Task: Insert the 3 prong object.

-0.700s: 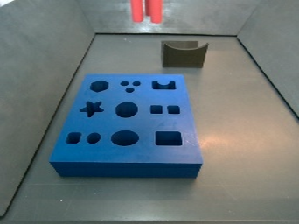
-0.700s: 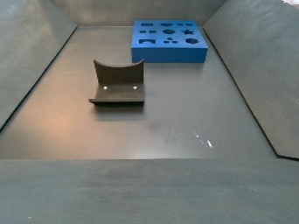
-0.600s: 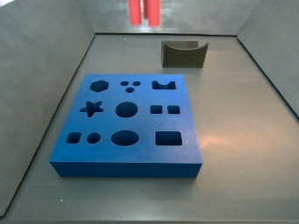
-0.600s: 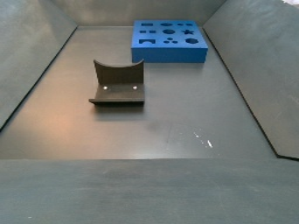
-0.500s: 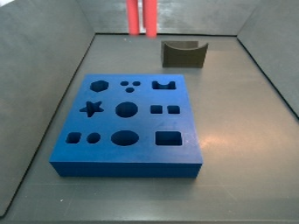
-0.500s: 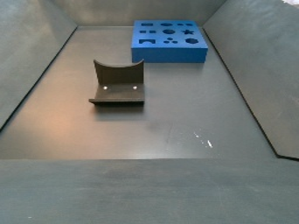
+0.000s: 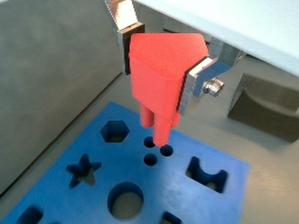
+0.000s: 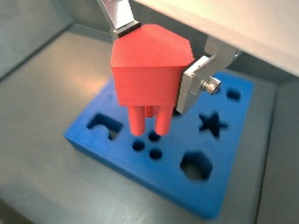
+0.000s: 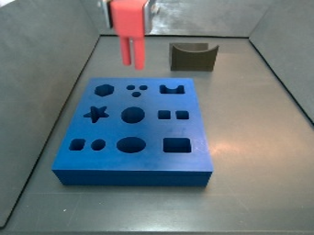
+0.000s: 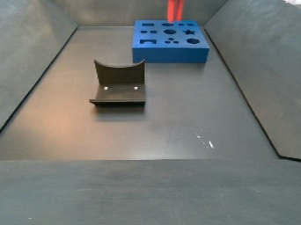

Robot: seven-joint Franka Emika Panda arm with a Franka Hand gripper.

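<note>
Wrist views: my end effector (image 7: 162, 63) clamped on 3 prong object (image 7: 163, 70), silver fingers (image 8: 200, 77) flanking its body, prongs pointing down so they can enter blue board (image 8: 111, 131); tips hover above cluster of small round holes (image 7: 156, 154).

Side views: 3 prong object (image 9: 130, 27) hangs above board's far edge (image 9: 135, 115), not yet inserted. Dark curved block (image 10: 119, 84) sits well apart on table (image 10: 177, 123), out of approach path.

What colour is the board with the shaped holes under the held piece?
Bright blue; the board shows best in a side view, below the gripper holding the 3 prong object.
</note>
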